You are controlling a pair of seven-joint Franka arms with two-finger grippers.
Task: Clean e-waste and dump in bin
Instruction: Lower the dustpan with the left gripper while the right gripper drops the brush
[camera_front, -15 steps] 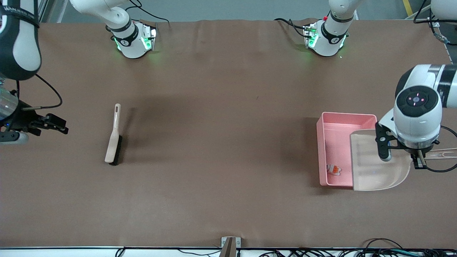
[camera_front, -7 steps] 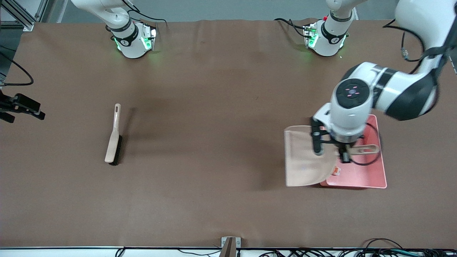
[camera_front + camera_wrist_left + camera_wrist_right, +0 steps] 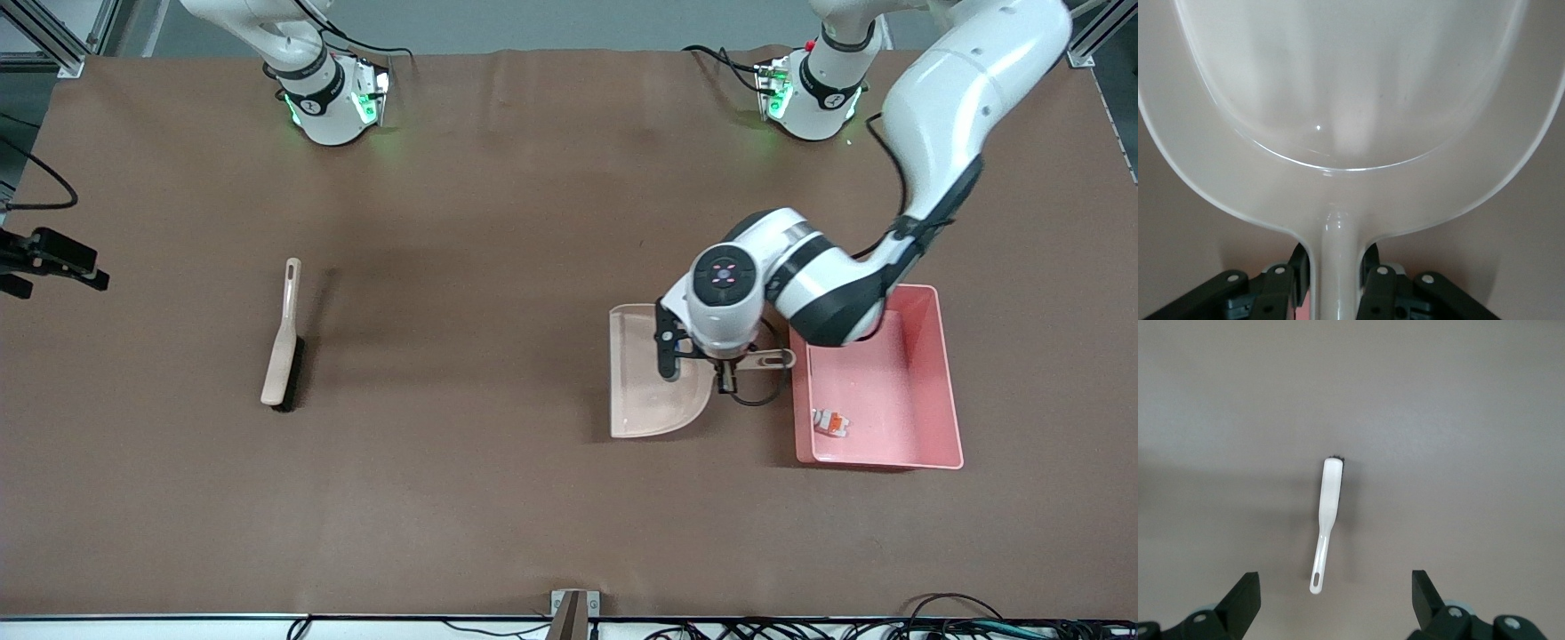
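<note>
The left tool [image 3: 707, 366] is clamped on the handle of the dustpan [image 3: 645, 382], which sits over the worktop [image 3: 498, 498] just beside the bin [image 3: 947, 391]. A white-and-orange part [image 3: 830, 422] lies in the bin, in the corner nearest the front camera. The right tool [image 3: 1336, 603] hangs spread wide above the brush [image 3: 284, 342], waiting.

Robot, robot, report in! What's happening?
Left gripper shut on dustpan handle, beside bin. Right gripper open, waiting above brush. E-waste in bin.
</note>
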